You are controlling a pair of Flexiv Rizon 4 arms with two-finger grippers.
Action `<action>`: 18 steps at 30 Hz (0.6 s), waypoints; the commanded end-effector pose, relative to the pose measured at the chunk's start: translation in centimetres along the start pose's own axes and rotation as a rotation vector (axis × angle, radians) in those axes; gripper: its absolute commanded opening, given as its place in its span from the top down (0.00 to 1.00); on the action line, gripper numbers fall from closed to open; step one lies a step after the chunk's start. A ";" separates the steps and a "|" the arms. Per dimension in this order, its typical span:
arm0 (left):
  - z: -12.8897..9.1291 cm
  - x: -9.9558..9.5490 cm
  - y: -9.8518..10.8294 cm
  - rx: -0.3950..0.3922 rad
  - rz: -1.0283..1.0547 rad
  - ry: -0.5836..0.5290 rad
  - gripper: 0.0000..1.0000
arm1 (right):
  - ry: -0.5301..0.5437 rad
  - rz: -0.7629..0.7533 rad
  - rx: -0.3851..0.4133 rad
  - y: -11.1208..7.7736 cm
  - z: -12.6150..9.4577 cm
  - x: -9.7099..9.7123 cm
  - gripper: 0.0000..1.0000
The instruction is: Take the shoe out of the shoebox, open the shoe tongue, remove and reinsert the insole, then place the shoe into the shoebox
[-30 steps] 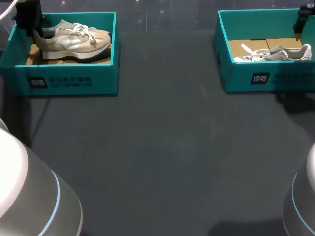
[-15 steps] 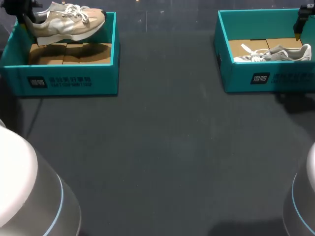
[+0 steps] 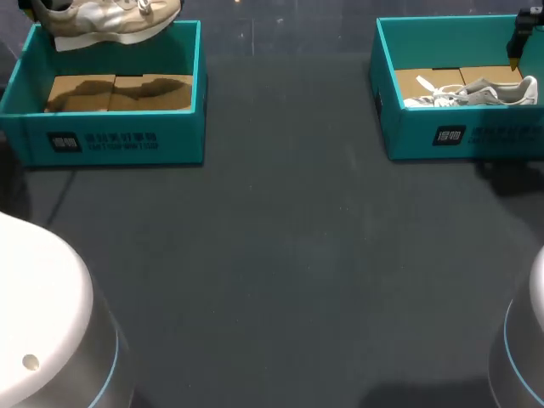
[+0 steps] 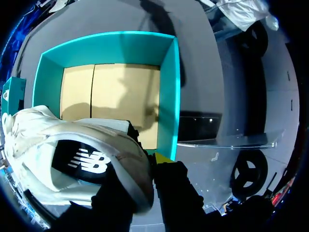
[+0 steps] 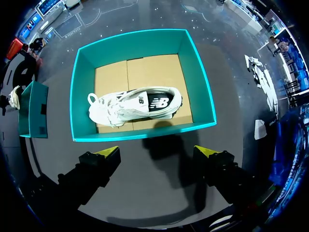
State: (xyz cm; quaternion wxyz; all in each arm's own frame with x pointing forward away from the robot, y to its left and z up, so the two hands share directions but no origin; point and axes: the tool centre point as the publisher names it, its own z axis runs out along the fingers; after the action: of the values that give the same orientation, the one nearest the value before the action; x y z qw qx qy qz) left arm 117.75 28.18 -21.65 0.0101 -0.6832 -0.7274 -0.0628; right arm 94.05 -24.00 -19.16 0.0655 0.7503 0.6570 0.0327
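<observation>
Dark table (image 3: 280, 255). Left gripper (image 4: 147, 162) pinched the tan shoe (image 3: 110, 19) by the heel, up above the box (image 3: 119, 140) at 10 o'clock. Right gripper (image 5: 157, 154) hung wide open at 2 o'clock. Take-out step, I'd say; next it needs setting down mid-table.

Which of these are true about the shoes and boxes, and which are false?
1. The beige sneaker lies inside the left teal cardboard shoebox. False: the left gripper holds it above the box.
2. The white sneaker lies in the right teal cardboard shoebox. True.
3. The right gripper is shut on the white sneaker. False: it is open, touching nothing.
4. The left teal cardboard shoebox has no shoe in it. True.
</observation>
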 end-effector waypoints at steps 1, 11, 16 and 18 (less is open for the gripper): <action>-4.6 -0.7 -3.5 -0.063 0.003 0.013 1.00 | 0.000 0.000 -0.001 -0.1 0.0 0.0 0.00; -9.7 -2.9 -7.2 -0.083 -0.024 0.042 1.00 | 0.000 0.000 -0.001 -0.1 0.0 0.0 0.00; -11.2 -4.0 -10.2 -0.092 -0.025 0.059 1.00 | 0.000 0.000 -0.001 -0.1 0.0 0.0 0.00; -11.4 -4.6 -11.5 -0.094 -0.026 0.074 1.00 | 0.000 0.000 -0.001 -0.1 0.0 0.0 0.00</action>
State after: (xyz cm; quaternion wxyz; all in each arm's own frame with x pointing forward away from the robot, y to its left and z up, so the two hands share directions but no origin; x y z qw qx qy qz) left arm 109.95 22.84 -12.94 0.0328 -0.6714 -0.7363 -0.0778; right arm 94.05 -24.00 -19.17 0.0656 0.7503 0.6571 0.0327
